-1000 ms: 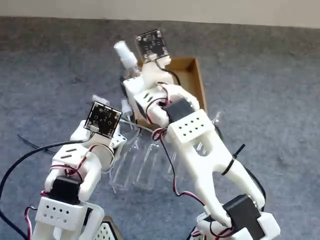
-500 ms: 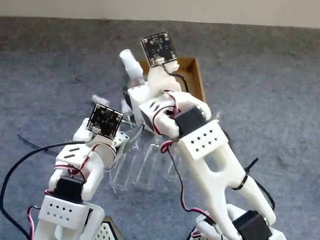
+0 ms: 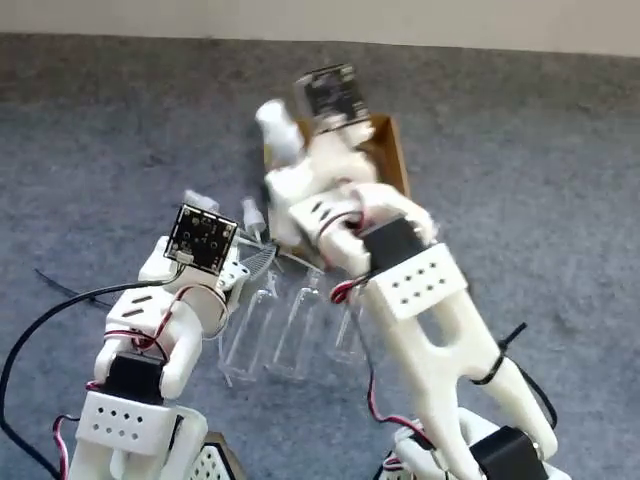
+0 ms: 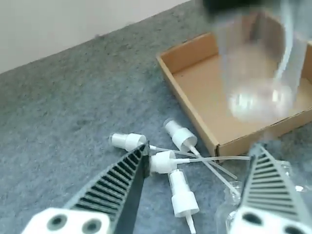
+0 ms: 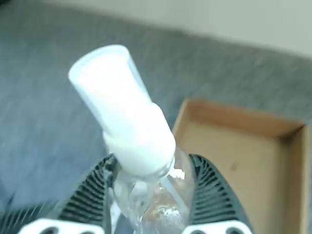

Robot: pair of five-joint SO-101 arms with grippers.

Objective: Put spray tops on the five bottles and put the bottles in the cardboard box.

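We see grey carpet (image 3: 520, 150) under a pale wall (image 3: 300, 15). Our right gripper (image 5: 152, 168), raised by the cardboard box (image 5: 234, 117), clamps a clear bottle (image 5: 151, 209) wearing a white spray top (image 5: 122, 107). Our left gripper (image 4: 201, 147) hovers spread wide, holding nothing, over four loose spray tops (image 4: 183, 197).

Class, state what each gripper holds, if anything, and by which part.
Right gripper holds a capped bottle by its shoulder, just under the spray top. Left gripper holds nothing.
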